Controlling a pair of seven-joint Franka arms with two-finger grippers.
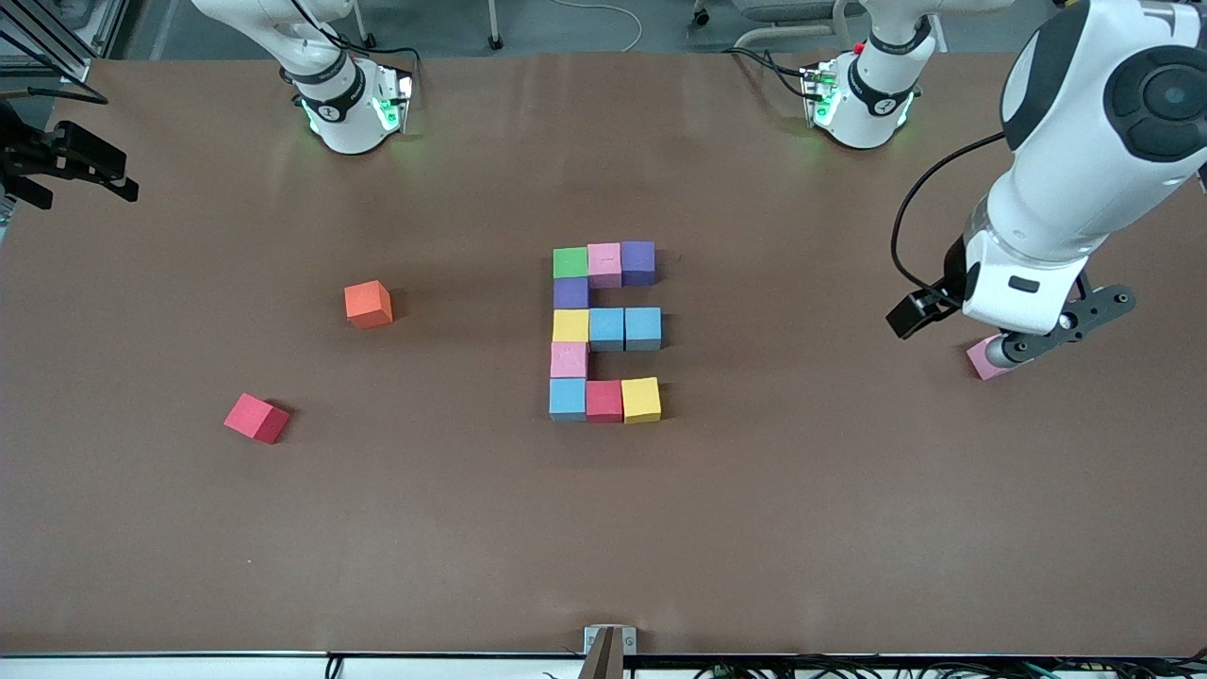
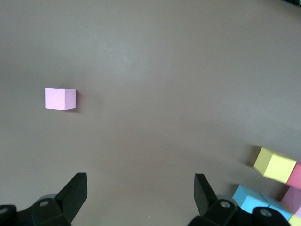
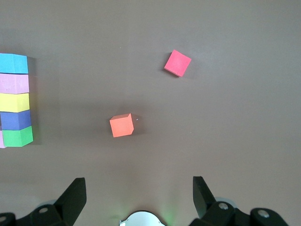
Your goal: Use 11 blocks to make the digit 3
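The digit 3 (image 1: 605, 334) sits mid-table with all three bars joined, so it reads as finished, well apart from both grippers. Left gripper (image 2: 140, 197), fingers spread and empty, is over bare table with a spare pink cube (image 2: 60, 99) near it. Right gripper (image 3: 138, 197), also spread and empty, waits high over its end above the orange cube (image 3: 122, 125) and a loose red cube (image 3: 178, 63), apparently leftovers.

The brown tabletop (image 1: 603, 528) carries the mid-table cube figure (image 1: 604, 332), orange cube (image 1: 368, 304), red cube (image 1: 256, 418), and a pink cube (image 1: 983, 359) near the left arm's edge.
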